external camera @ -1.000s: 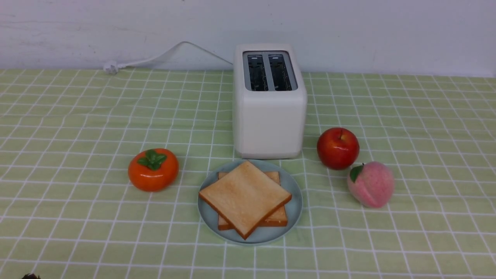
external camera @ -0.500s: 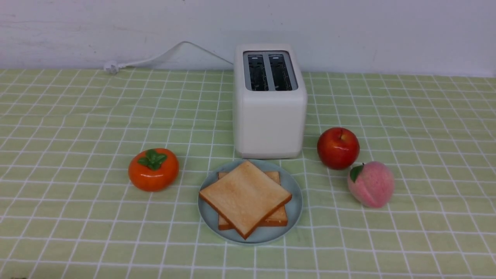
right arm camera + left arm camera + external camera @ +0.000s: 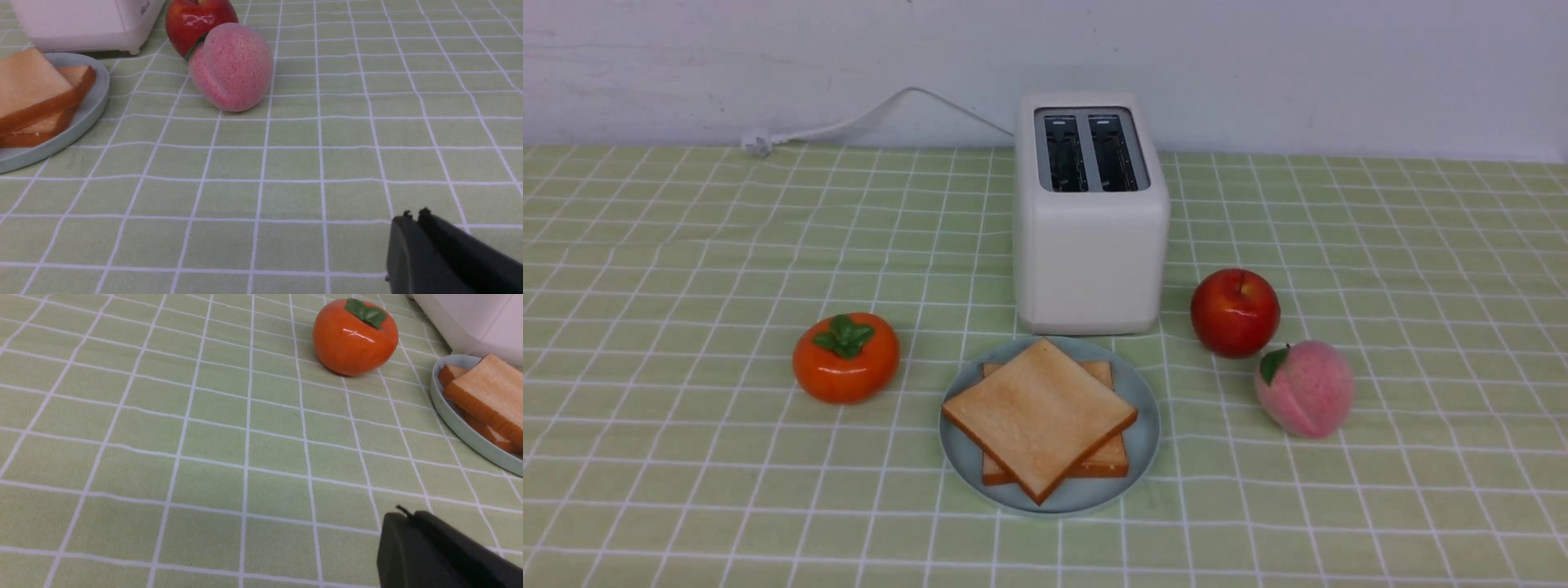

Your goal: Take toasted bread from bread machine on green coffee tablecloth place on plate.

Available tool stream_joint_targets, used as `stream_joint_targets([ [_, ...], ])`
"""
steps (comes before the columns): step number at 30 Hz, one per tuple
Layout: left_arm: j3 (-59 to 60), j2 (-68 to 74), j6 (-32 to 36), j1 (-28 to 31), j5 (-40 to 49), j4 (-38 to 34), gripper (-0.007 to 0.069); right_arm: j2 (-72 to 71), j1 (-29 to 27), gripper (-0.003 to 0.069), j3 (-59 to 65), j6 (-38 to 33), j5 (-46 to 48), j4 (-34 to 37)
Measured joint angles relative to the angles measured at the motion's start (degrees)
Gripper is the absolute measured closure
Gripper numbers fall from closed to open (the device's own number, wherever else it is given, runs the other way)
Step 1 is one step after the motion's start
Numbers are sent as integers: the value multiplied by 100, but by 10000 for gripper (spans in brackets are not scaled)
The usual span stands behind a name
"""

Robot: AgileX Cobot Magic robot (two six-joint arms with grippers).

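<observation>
Place: staged kitchen-style tabletop set
Cover: light green white-gridded cloth [image 3: 686, 245] over the worktop
Appliance: boxy white two-slot toaster [image 3: 1090, 245] at far edge
Backdrop: bare white wall [image 3: 1258, 65]

front: high, from robot's side, faces wall, sees whole cloth | left wrist: low, near cloth, sees persimmon [image 3: 354, 336] | right wrist: low, sees peach [image 3: 231, 66] | shared: plate [image 3: 1142, 445]

1. Matt woven-looking green coffee tablecloth [image 3: 686, 245], faintly rippled.
2. Smooth satin white plastic on bread machine [image 3: 1090, 261]; grey metal round slots.
3. Dry, finely porous toasted bread [image 3: 1037, 412].
4. Smooth, low-sheen plate [image 3: 1145, 445].
5. Glossy persimmon [image 3: 846, 358] and apple [image 3: 1235, 312].
6. Matt, speckled, fuzzy-looking peach [image 3: 231, 67].
</observation>
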Motion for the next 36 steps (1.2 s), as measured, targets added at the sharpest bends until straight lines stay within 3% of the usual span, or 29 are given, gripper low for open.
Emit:
stream_joint_targets([
  [36,0,0,-5,0,-12,-11,637,0,0,595,0,0,0,0],
])
